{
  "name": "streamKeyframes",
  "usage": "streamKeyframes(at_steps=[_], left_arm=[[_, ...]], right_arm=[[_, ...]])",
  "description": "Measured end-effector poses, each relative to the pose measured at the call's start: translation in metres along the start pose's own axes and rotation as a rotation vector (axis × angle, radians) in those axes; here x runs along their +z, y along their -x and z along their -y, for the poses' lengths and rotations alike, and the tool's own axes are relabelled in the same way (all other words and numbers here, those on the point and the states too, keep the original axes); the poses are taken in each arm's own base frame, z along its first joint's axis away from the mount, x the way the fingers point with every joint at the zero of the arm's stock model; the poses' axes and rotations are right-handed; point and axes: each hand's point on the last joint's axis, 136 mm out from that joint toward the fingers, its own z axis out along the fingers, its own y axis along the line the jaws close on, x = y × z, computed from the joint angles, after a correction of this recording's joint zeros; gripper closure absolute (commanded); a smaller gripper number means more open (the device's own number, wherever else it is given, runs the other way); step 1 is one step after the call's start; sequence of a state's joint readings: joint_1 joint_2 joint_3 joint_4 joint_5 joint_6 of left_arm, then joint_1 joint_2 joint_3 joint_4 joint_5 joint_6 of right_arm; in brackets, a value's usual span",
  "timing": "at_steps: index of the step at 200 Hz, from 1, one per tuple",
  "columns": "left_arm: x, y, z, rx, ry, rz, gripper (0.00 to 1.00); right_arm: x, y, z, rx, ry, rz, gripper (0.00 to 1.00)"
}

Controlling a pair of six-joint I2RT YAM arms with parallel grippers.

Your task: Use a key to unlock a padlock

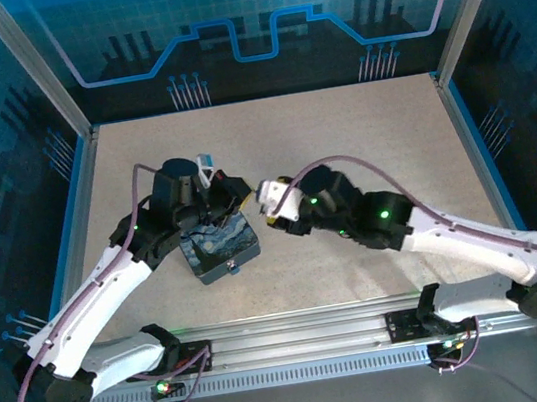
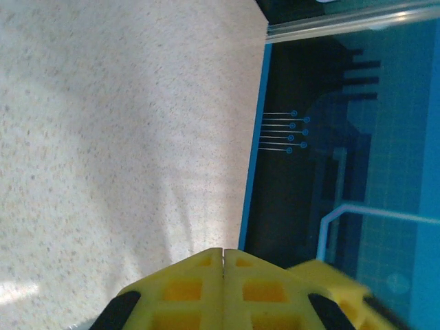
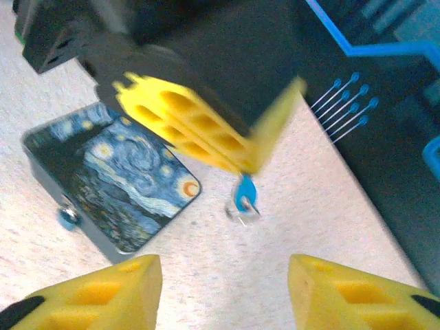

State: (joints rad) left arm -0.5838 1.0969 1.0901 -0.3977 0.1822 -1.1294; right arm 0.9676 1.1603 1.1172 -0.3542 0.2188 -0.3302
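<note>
Right wrist view: right tool [image 3: 223,268] spread, padlock [image 3: 67,218] against the box [image 3: 117,168]

Seen from its own camera, the right tool stands spread. Its two yellow fingers are wide apart, with bare speckled desk [image 3: 206,251] between them. Just ahead, the left tool [image 3: 249,161] points down with its yellow fingers pressed together. The left wrist view shows them meeting in a closed seam, with nothing seen in the pinch. Directly under that tip is a small bright-blue teardrop piece [image 3: 242,194] with a silvery loop, too blurred to name. To its left lies the box, its lid printed with a swirling blue starry night, yellow stars and an orange crescent. The padlock, a tiny blue blob in this blur, sits low against the box's near side wall, by the desk. In the top external view, both tools come together just beyond the box.
</note>
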Motion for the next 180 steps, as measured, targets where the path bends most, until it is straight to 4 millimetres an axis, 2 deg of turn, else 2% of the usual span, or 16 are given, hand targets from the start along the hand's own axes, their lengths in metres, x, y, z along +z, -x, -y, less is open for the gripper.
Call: streamKeyframes(at_steps=[37,79,119,180], left_arm=[[-0.005,-0.005,0.018,0.223,-0.079,-0.020,1.00],[-0.011,-0.020,0.032,0.462,-0.154,-0.093,1.00],[-0.020,-0.031,0.047,0.595,-0.231,-0.132,1.00],[-0.022,-0.036,0.049,0.629,-0.256,-0.160,1.00]], right_arm=[[-0.026,-0.011,0.022,0.352,0.140,0.158,0.31],[-0.033,-0.005,0.021,0.638,0.369,0.294,0.30],[-0.039,0.020,0.015,0.734,0.545,0.374,0.32],[-0.030,0.026,0.009,0.795,0.640,0.371,0.45]])
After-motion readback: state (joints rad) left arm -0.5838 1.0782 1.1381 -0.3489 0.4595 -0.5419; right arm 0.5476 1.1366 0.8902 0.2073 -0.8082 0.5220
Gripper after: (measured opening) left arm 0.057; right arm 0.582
